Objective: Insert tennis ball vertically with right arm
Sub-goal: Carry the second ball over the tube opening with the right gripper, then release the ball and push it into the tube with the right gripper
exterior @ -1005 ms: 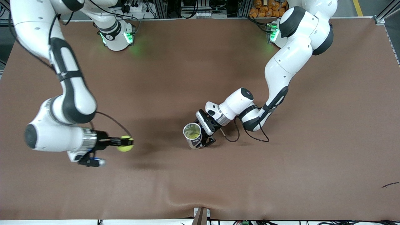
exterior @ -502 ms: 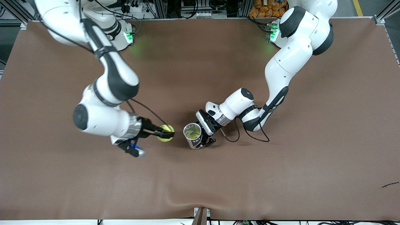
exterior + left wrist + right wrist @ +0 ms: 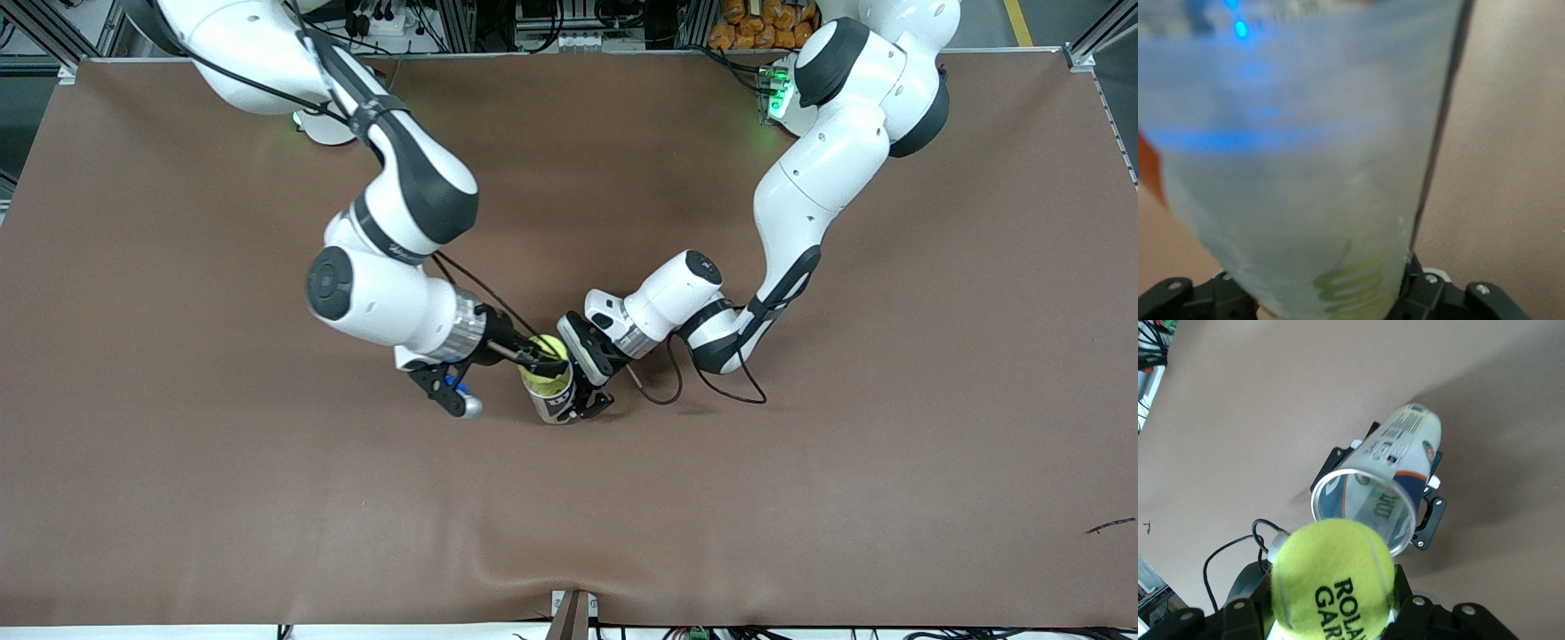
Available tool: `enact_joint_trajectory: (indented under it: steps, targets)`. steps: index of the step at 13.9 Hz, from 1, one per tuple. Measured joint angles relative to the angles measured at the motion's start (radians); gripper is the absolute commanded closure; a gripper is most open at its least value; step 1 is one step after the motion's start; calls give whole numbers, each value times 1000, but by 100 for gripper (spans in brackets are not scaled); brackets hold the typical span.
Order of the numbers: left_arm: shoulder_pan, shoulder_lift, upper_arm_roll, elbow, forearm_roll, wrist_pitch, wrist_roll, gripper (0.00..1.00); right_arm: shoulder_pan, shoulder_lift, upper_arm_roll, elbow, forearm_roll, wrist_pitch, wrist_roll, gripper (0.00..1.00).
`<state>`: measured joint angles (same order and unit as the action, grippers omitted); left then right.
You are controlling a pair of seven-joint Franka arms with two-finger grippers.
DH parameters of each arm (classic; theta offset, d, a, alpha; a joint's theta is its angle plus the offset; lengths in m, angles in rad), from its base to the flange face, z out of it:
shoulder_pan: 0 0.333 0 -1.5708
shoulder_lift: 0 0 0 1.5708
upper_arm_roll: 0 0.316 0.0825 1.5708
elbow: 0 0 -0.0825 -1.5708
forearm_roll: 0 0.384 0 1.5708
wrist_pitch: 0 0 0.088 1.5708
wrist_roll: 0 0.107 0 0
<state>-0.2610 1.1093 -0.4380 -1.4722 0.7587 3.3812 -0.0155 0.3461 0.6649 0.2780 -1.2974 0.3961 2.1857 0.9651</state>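
Right gripper [image 3: 540, 357] has swung over the can [image 3: 553, 397], pinching the ball [image 3: 545, 359]; left gripper [image 3: 582, 378] clamps the can; an off-centre drop clips the rim.

Showing fuzzy felt on the tennis ball [image 3: 1333, 581], clear glossy plastic on the tube [image 3: 1385, 487], matt brown cloth over the table [image 3: 800, 498].

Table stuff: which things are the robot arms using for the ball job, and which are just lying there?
Used for the job:
- tennis ball, held by the right gripper over the can
- clear ball can, upright, held by the left gripper

Just lying there:
- small dark scrap on the brown table, toward the left arm's end
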Motion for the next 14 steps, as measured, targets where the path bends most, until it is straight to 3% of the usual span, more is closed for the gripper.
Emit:
enact_joint_trajectory:
  steps: [1,2,3,4,10,14]
  targets:
    - [0,0,0,0,0,0,0,23,6,8,-1,-3,0,9,2,43]
    - [0,0,0,0,0,0,0,23,7,15,-1,-5,-1,13,2,29]
    - [0,0,0,0,0,0,0,23,7,20,-4,-6,-1,15,2,10]
    - [0,0,0,0,0,0,0,23,6,23,-8,-6,0,15,2,0]
    - [0,0,0,0,0,2,0,23,-7,22,-30,-5,-7,-4,-1,0]
    - [0,0,0,-1,1,3,0,23,-125,13,-43,-6,-50,-183,-202,0]
